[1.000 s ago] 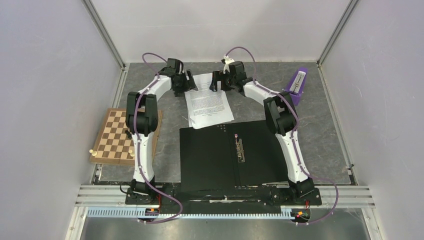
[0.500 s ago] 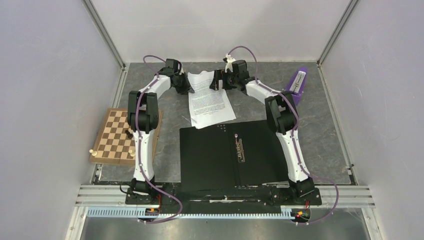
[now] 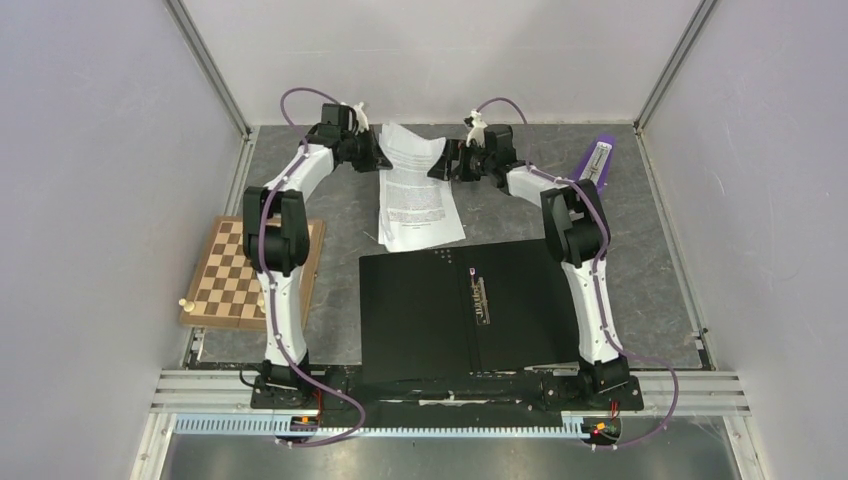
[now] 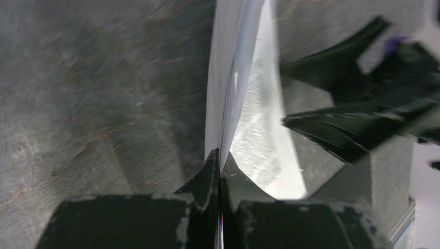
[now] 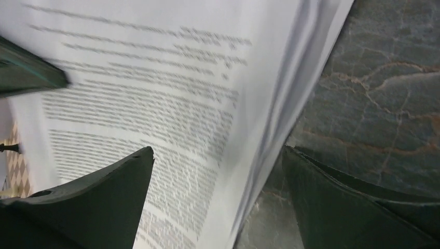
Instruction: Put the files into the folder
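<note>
The files (image 3: 418,200) are a stack of white printed sheets lying on the grey table beyond the folder, with their far end raised and curled. My left gripper (image 3: 380,156) is shut on the stack's far left edge; in the left wrist view the files (image 4: 228,78) stand edge-on out of the pinched left gripper (image 4: 219,155). My right gripper (image 3: 441,162) is open at the far right edge. In its wrist view the right gripper (image 5: 218,150) straddles the files (image 5: 155,78), one finger over the print and one over bare table. The folder (image 3: 420,320) lies open, black inside up, with its metal clip (image 3: 481,299).
A wooden chessboard (image 3: 232,262) with a few pieces lies at the left, beside the left arm. A purple object (image 3: 597,171) stands at the back right. Enclosure walls border the table on three sides.
The left gripper has shut on the files' far left edge and lifted it, so the sheets' far end now curls up. The left gripper has moved a little farther back.
</note>
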